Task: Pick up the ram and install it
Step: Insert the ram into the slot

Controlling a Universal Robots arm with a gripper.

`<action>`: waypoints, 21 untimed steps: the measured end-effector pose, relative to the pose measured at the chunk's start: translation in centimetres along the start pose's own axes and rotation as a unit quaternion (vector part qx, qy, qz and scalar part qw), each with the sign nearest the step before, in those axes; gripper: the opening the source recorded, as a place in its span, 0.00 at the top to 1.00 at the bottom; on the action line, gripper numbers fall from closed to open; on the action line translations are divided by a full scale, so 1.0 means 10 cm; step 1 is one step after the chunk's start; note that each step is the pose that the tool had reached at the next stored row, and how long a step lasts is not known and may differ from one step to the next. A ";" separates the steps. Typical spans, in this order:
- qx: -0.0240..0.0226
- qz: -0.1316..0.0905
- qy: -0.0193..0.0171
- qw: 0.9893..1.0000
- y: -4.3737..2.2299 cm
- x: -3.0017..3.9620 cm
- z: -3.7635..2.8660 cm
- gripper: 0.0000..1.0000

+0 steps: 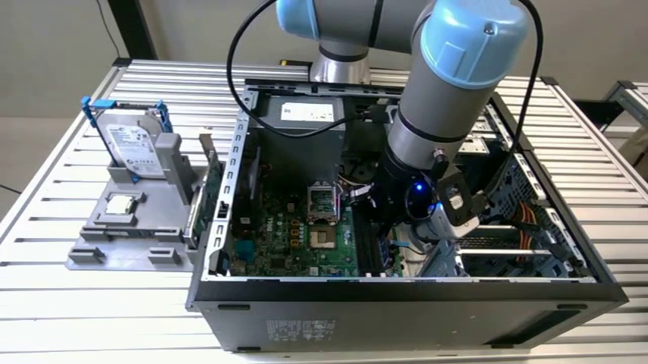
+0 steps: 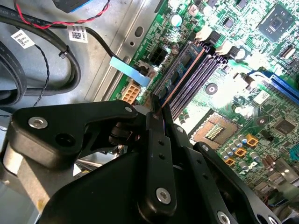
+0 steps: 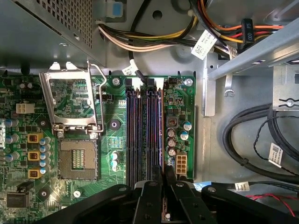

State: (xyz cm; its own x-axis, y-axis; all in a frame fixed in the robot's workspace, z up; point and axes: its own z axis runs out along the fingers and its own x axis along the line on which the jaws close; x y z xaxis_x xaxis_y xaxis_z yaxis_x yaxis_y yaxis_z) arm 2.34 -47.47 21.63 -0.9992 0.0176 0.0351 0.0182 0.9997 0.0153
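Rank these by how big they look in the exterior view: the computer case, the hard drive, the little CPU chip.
1. Computer case, by far the largest.
2. Hard drive, standing upright in its holder.
3. CPU chip, smallest.
None are close enough in size for camera distance to matter.

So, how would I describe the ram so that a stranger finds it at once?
Look into the open computer case, at the green motherboard, and find the parallel dark memory slots beside the open CPU socket. The ram is the thin board seen edge-on, running out from the hand: one coppery line among dark slots.
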 end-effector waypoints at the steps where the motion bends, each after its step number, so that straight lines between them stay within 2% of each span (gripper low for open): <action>1: 0.000 0.000 0.000 1.000 0.000 0.000 0.000 1.00; 15: 0.000 0.001 -0.001 1.000 0.007 0.003 -0.015 1.00; 21: 0.000 0.004 -0.003 1.000 0.011 0.017 -0.014 1.00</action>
State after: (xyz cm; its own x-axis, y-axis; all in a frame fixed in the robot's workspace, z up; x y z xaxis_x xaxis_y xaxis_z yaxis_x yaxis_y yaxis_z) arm 2.17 -47.36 21.78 -0.9992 0.0259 0.0288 0.0263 0.9995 0.0150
